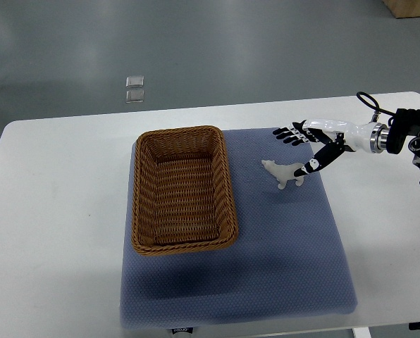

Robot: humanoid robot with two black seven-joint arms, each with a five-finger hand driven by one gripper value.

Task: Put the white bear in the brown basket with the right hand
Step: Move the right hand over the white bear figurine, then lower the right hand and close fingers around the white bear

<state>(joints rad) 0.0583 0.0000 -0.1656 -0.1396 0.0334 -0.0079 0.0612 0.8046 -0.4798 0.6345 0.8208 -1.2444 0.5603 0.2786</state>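
Note:
A small white bear stands on the blue mat, right of the brown wicker basket. The basket holds nothing. My right hand comes in from the right edge and hovers just above and right of the bear. Its fingers are spread flat pointing left, and the thumb reaches down close to the bear's rear. The hand holds nothing. The left arm does not show.
The mat lies on a white table. Two small clear squares lie on the grey floor beyond the table's far edge. A wooden corner shows at the top right.

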